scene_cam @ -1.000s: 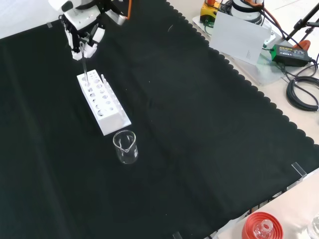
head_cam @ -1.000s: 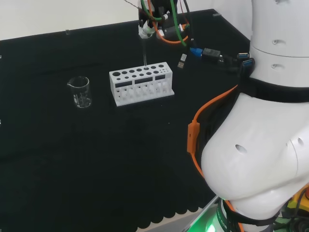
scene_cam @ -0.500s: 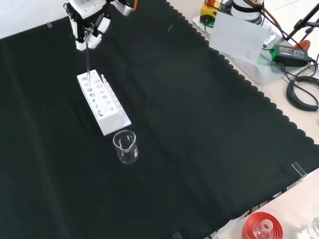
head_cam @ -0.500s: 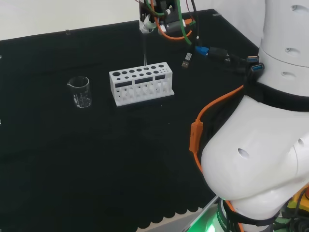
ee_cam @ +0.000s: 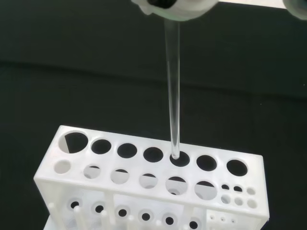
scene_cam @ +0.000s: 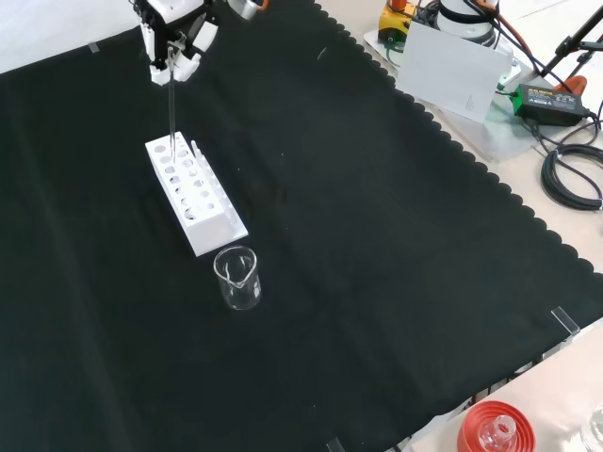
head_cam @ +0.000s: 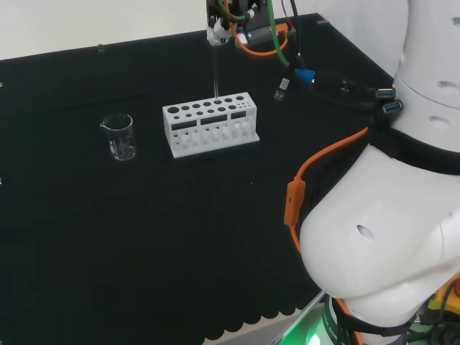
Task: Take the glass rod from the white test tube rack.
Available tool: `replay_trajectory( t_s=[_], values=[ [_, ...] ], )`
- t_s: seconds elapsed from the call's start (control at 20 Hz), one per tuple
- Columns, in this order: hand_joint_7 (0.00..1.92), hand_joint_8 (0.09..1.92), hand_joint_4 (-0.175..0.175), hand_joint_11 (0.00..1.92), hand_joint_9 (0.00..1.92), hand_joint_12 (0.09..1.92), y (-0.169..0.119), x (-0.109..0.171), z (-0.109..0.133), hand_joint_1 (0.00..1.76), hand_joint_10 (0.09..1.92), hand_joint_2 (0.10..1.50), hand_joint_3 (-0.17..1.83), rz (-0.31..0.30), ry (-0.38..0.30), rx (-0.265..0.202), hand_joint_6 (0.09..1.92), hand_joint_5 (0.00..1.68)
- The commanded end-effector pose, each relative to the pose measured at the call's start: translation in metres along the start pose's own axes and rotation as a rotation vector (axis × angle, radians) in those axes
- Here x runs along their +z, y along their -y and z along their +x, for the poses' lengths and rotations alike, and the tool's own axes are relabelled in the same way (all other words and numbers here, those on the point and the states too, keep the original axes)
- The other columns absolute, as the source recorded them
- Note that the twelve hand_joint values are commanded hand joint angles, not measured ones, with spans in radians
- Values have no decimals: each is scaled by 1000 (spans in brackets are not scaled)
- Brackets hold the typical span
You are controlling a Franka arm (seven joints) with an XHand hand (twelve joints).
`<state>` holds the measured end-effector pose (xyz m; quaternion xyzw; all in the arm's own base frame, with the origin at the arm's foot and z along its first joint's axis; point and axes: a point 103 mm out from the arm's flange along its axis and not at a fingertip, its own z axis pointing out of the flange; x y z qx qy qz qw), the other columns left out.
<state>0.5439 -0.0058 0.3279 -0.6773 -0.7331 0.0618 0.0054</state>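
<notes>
Because your hand (scene_cam: 175, 38) pinches the glass rod (ee_cam: 172, 91) at its top, it hangs plumb, its tip level with a hole of the white test tube rack (ee_cam: 144, 191) directly below.

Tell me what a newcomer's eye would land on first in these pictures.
First, the thin glass rod hanging upright from the hand, its lower tip right at a hole in the back row of the white test tube rack near the far end of the black cloth in the front view. Next, the clear beaker standing just off the rack's near end. In the head view, the arm's big white links bulk at the right.
</notes>
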Motion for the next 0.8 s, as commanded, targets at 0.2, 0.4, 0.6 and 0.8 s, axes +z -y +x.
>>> replay_trajectory(
  t_s=[0.2, 0.4, 0.6, 0.8],
  values=[
    [1413, 549, -175, 1651, 1920, 644, 18, -16, 14, 1332, 132, 1045, -175, -27, 5, -6, 87, 1423],
    [1413, 550, -175, 1651, 1920, 647, 24, -22, 18, 1332, 134, 1045, -175, -39, 4, -16, 87, 1423],
    [1413, 550, -175, 1650, 1920, 649, 28, -31, 19, 1332, 136, 1045, -175, -54, 4, -17, 87, 1423],
    [1413, 550, -175, 1649, 1920, 651, 31, -35, 21, 1332, 138, 1045, -175, -64, 3, -23, 87, 1423]
  ],
)
